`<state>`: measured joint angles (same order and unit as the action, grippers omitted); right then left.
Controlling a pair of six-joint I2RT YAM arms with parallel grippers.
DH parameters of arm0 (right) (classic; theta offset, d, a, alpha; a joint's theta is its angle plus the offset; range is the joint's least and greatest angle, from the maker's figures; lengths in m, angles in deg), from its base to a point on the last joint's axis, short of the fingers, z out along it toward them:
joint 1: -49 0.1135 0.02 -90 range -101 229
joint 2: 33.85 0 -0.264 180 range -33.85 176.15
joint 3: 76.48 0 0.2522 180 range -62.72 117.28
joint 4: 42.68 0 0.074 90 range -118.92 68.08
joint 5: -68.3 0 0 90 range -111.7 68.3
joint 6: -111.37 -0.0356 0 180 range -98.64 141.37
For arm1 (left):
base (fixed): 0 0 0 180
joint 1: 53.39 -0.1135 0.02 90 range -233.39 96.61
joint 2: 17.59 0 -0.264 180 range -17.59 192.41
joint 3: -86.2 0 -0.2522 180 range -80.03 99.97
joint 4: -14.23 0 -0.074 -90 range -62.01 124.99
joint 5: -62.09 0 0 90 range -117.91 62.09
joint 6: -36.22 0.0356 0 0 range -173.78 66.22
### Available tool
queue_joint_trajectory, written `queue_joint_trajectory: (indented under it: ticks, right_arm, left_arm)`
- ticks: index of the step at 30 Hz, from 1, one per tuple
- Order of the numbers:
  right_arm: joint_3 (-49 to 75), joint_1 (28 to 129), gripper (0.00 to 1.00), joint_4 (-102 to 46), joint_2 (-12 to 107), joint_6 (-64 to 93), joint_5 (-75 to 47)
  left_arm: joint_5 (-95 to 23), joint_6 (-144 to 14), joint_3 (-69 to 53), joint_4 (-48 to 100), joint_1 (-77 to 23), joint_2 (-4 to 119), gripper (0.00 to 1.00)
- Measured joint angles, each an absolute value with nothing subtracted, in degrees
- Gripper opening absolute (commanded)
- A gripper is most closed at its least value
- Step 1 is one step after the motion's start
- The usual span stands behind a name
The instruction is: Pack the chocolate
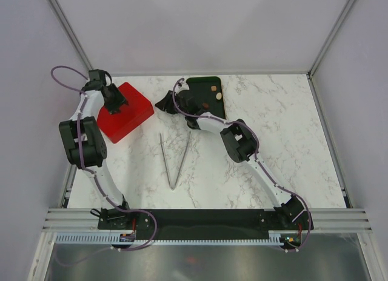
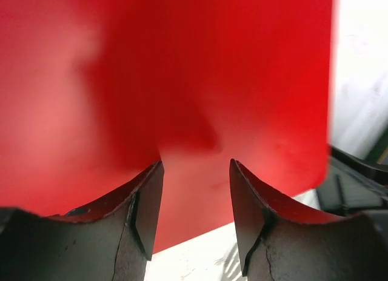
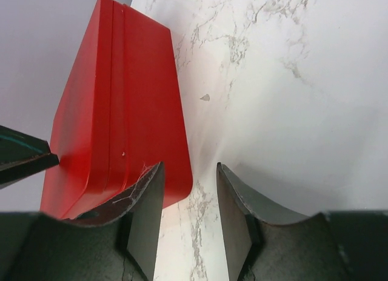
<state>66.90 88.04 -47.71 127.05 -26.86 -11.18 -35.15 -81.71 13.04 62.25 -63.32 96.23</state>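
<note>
A closed red box (image 1: 130,114) lies at the back left of the marble table. My left gripper (image 1: 117,103) hovers over its top, open and empty; in the left wrist view the red lid (image 2: 182,81) fills the frame behind the gripper (image 2: 195,175). My right gripper (image 1: 162,105) is open and empty just right of the box; the right wrist view shows the box's side (image 3: 121,111) left of the gripper (image 3: 189,175). A few small tan and brown chocolates (image 1: 213,88) lie on a dark green tray (image 1: 200,86), partly hidden by my right arm.
Long metal tongs (image 1: 174,160) lie open in a V on the table in front of the box and tray. Grey walls close in the table at the back and sides. The left gripper's tip (image 3: 24,157) shows at the left edge of the right wrist view.
</note>
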Motion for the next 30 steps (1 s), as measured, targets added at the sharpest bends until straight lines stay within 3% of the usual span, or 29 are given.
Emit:
queue_joint_trajectory:
  ticks: [8, 17, 30]
  right_arm:
    - [66.96, 88.24, 0.50, -48.32, 125.91, -27.41, -11.16]
    - [69.96, 89.42, 0.60, -48.62, 125.30, -27.17, -11.18]
    - [76.49, 93.01, 0.59, -45.48, 126.48, -24.83, -15.46]
  left_arm:
    - [-30.32, -81.53, 5.72, 63.11, -69.44, 90.90, 0.56]
    - [-28.88, -81.31, 4.69, 63.26, -70.27, 90.28, 0.56]
    - [-29.78, -81.27, 4.48, 62.89, -70.32, 90.28, 0.56]
